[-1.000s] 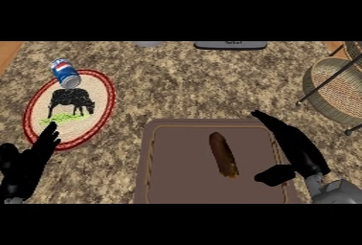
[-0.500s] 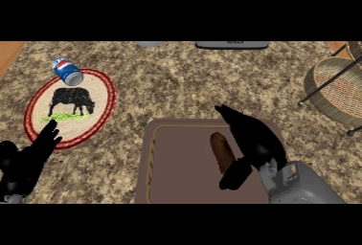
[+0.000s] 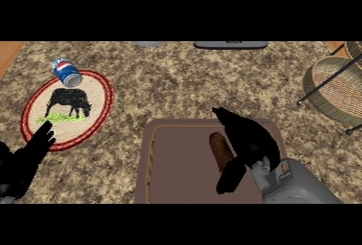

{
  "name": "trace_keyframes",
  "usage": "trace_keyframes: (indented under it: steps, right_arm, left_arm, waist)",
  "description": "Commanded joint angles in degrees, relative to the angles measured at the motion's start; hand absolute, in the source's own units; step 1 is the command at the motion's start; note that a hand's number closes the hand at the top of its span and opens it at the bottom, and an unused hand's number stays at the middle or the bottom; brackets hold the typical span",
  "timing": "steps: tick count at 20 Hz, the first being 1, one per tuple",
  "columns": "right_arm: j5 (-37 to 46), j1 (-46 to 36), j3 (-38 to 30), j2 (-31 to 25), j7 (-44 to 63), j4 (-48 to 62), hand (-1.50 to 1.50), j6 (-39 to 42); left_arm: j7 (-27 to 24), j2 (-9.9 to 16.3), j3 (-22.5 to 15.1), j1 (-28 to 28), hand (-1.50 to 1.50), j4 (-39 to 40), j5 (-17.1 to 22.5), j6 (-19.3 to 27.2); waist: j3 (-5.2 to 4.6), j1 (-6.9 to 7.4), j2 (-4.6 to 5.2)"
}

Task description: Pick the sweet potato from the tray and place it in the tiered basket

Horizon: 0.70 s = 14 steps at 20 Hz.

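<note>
On tray (image 3: 163, 162), sweet potato (image 3: 220, 150) under right hand (image 3: 247, 143).

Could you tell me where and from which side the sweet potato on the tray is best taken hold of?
Probably around its middle, from above. The sweet potato lies flat on the tray, long axis running away from the robot, so fingers and thumb can close across its narrow width. The right hand is over it, partly hiding its right side.

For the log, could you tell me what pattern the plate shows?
A black cow on grass, red-rimmed plate, head view.
</note>
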Motion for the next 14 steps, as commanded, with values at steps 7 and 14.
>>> trace_keyframes:
  steps: [7, 14]
  right_arm:
    - [-2.8, 3.5, -3.3, -2.1, 9.3, -3.6, -1.50, 5.8]
    - [-2.5, 7.0, -5.5, -3.6, 5.7, -3.8, -1.50, 6.7]
  left_arm:
    - [-3.4, -2.7, 0.9, -0.4, 0.00, 4.6, -2.1, -2.0]
    - [1.1, -3.3, 1.8, 0.5, 0.00, -1.6, -3.4, 0.1]
  waist:
    - [-0.01, -0.31, 0.06]
    - [0.05, -0.09, 0.01]
